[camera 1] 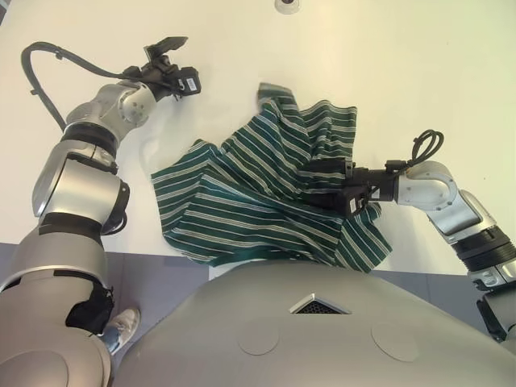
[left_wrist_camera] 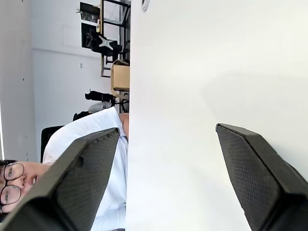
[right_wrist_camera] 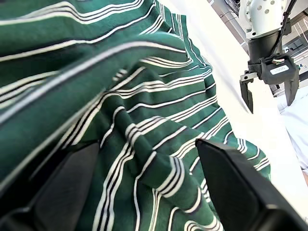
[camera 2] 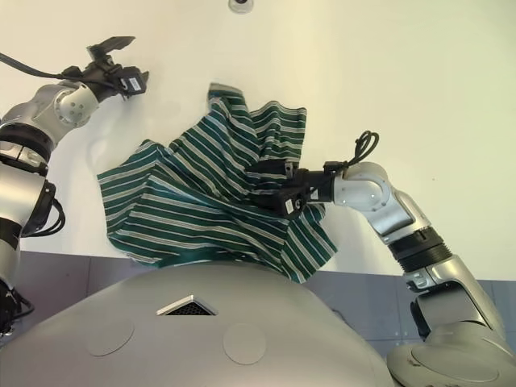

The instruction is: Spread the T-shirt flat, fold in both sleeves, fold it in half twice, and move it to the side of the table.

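A green T-shirt [camera 1: 242,193] with white stripes lies crumpled in the middle of the white table [camera 1: 419,81], its collar at the near edge. My right gripper [camera 1: 313,186] rests low on the shirt's right part. It is open, and its fingers [right_wrist_camera: 231,183] straddle a raised fold of the cloth [right_wrist_camera: 144,72]. My left gripper [camera 1: 179,61] hangs open above bare table at the far left, well apart from the shirt, with nothing between its fingers [left_wrist_camera: 260,178]. The right wrist view also shows the left gripper [right_wrist_camera: 267,86] beyond the cloth.
Bare white tabletop surrounds the shirt on the far side and on the right [camera 2: 451,97]. A small round fitting [camera 1: 286,4] sits at the table's far edge. The near table edge [camera 1: 419,270] runs just below the shirt.
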